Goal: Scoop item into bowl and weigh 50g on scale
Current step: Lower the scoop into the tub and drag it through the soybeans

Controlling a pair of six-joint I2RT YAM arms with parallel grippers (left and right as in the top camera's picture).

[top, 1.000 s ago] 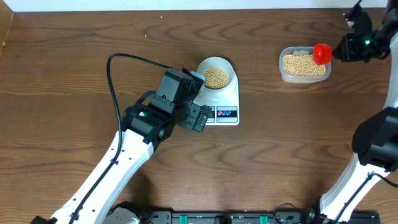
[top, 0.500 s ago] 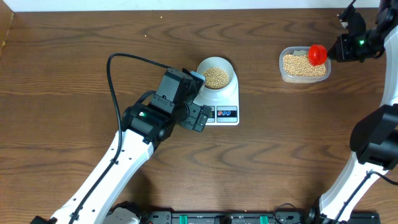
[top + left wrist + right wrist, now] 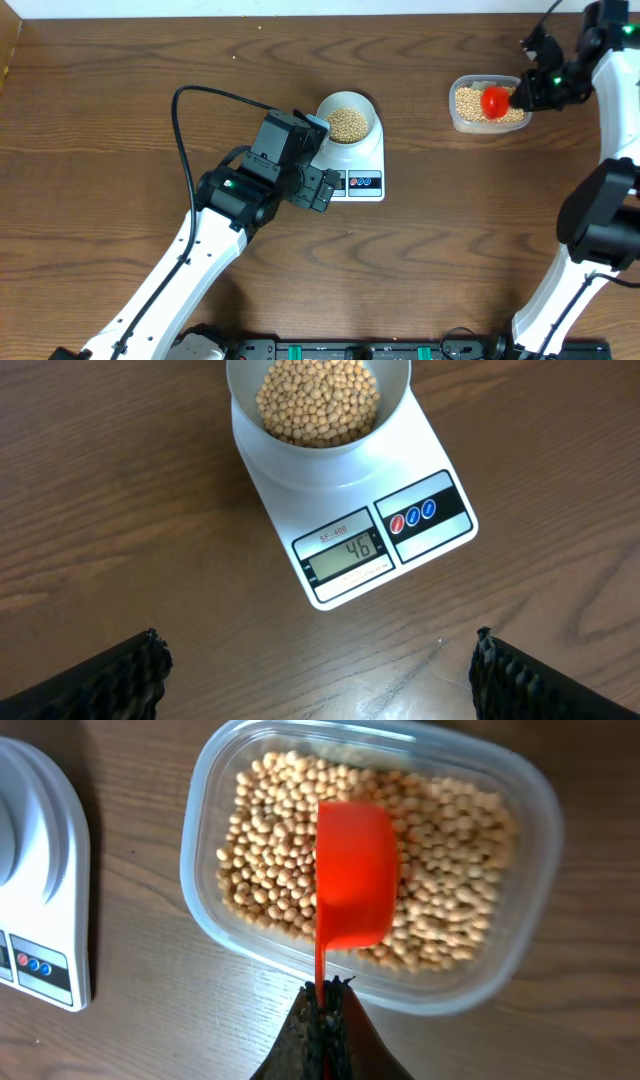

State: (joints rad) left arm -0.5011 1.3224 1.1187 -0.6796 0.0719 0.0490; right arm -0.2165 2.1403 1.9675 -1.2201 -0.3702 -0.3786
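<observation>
Right wrist view: right gripper [image 3: 325, 1008] is pressed together on the thin handle of the red plastic scoop [image 3: 355, 875]. The handle runs out toward 12 o'clock and the cup sits over the middle of the clear rounded-rectangular plastic container [image 3: 205, 830]. The small round beige-tan beans [image 3: 270, 870] fill that container on all sides of the cup. I can't tell whether the cup touches them or has any in it.

Left wrist view: the small round white bowl [image 3: 395, 380] sits on the 12 o'clock end of the flat white rectangular digital scale [image 3: 270, 510], with beans heaped inside. The grey LCD display [image 3: 345, 550] at the 6 o'clock end reads 46. The left gripper [image 3: 320, 685] is spread wide and holds nothing, hanging over the brown wooden table [image 3: 120, 480] at 6 o'clock of the scale.

My read is that this is a top-up scoop, only a few grams short.
- Take a shallow bite, a part-filled cup and not a heaped one.
- Keep the cup level on the carry. The bowl is well apart, at 9 o'clock of the container.
- Tip slowly over the bowl's centre and trickle the beans in.
- Stop as the display hits target, since an overshoot means picking beans back out.
- Don't touch the bowl or scale with the scoop, or the reading jumps.
</observation>
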